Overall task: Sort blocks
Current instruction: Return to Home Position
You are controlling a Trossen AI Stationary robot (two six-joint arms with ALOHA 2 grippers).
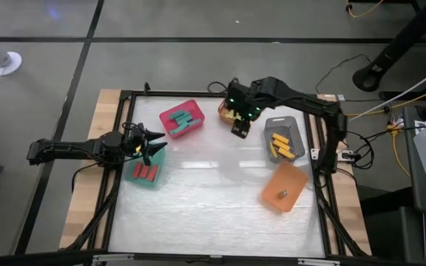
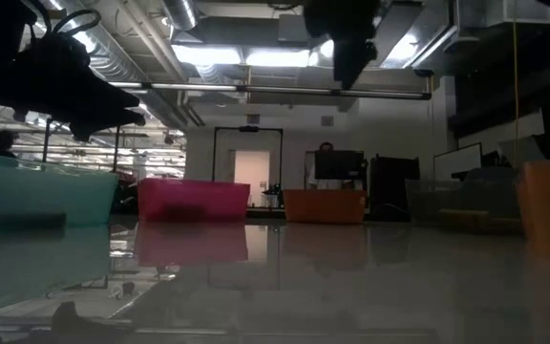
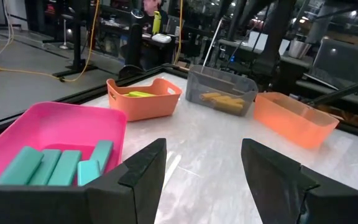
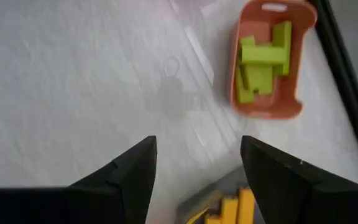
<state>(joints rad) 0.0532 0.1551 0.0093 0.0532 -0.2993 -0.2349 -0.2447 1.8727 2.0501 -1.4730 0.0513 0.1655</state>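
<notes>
A white table (image 1: 213, 199) in a black frame stood on a grey floor, with a dim workshop room behind it. Every block in view lay inside a bin.

Teal blocks (image 1: 183, 120) lay side by side in the pink bin (image 1: 187, 106) at the back left. Red blocks (image 1: 148, 174) lay in the teal bin (image 1: 145, 186) at the left edge, nearer the front. Yellow blocks (image 1: 283, 145) were piled in the grey bin (image 1: 283, 122) at the right. One brown block (image 1: 282, 194) lay in the front orange bin (image 1: 291, 177), just in front of the grey bin. Green blocks (image 4: 261, 59) lay heaped in the back orange bin (image 4: 272, 104), which the right arm mostly hid from above.

The left gripper (image 1: 159, 143) hung at the table's left side, between the pink bin and the teal bin, above the teal bin's back edge. Its fingers (image 3: 145, 168) stood well apart with nothing between them. The teal blocks lay close beside it and the red blocks close below, touching neither finger.

The right gripper (image 4: 197, 143) hung at the back of the table, between the pink bin and the grey bin, pointing down at bare tabletop. Its fingers (image 4: 135, 171) were also spread wide and empty. The green blocks lay near it to one side, and the yellow blocks showed just past one fingertip, apart from it.
</notes>
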